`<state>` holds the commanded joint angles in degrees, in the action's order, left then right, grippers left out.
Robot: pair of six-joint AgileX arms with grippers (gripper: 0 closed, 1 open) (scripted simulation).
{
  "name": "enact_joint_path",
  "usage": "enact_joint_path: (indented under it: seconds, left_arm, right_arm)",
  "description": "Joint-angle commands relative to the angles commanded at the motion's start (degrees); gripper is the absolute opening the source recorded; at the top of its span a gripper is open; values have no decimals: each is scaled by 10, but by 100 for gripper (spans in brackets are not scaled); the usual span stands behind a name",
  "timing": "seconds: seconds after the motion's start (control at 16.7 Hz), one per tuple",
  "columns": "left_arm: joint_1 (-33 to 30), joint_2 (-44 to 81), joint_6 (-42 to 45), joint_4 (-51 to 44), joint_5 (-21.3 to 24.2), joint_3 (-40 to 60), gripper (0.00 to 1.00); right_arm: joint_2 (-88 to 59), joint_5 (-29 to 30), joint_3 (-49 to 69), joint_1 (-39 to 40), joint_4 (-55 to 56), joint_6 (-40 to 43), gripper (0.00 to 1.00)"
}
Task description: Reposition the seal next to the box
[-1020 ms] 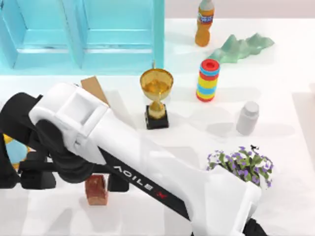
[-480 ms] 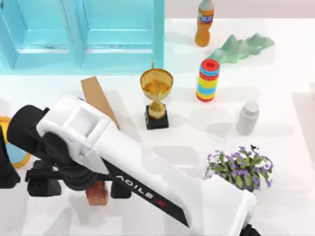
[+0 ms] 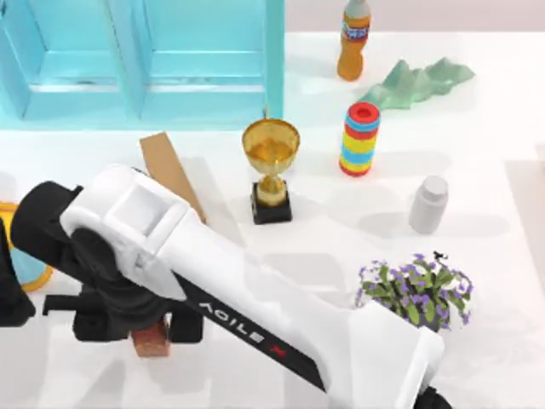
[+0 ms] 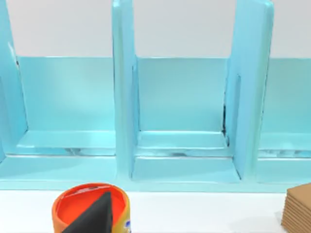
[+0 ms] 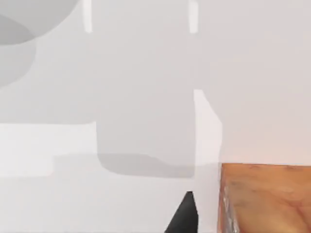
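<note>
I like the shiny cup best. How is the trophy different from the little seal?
The trophy is gold on a black base; the seal is reddish-brown. The trophy is much taller and stands free mid-table, while the seal sits between the right claw fingers near the front. Both stand upright on the white table.

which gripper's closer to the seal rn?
Right. The right gripper sits directly over the seal, its fingers on either side of it, near the table's front left. The left gripper is parked at the table's far left edge, off to the seal's left.
</note>
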<state>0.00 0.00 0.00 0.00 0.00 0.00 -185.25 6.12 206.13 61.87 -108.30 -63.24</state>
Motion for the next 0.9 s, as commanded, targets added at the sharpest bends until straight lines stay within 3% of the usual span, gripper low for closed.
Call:
enact_joint_path:
  seconds: [0.24,0.72,0.9]
  left_arm:
    - [0,0,0,0,0,0,100]
    - [0,0,0,0,0,0,100]
    - [0,0,0,0,0,0,100]
  right_arm:
    - [0,0,0,0,0,0,2]
    - [0,0,0,0,0,0,0]
    - [24,-7,-30,8,47,0,0]
